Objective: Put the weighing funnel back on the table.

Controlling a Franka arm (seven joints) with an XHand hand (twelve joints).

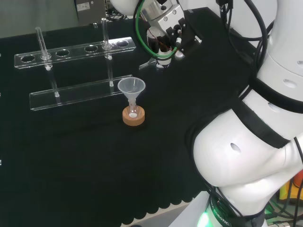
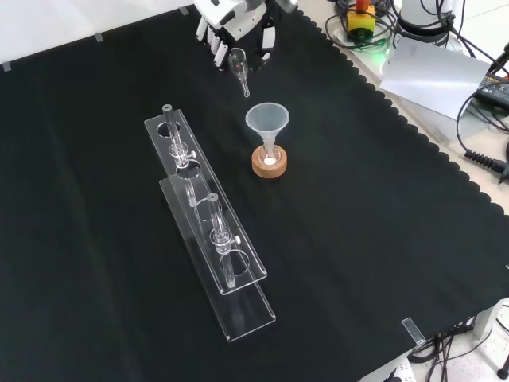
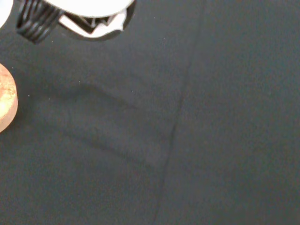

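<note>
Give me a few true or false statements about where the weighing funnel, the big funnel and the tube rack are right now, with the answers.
1. The weighing funnel lies on the cloth. False: the hand holds it in its fingers, stem pointing down.
2. The funnel stands mouth up with its stem in a small flask on a cork ring. True.
3. In the front view, the clear rack is to the right of the funnel. False: it is to the funnel's left.
4. The rack has test tubes standing in it. False: there are no test tubes in it.
</note>
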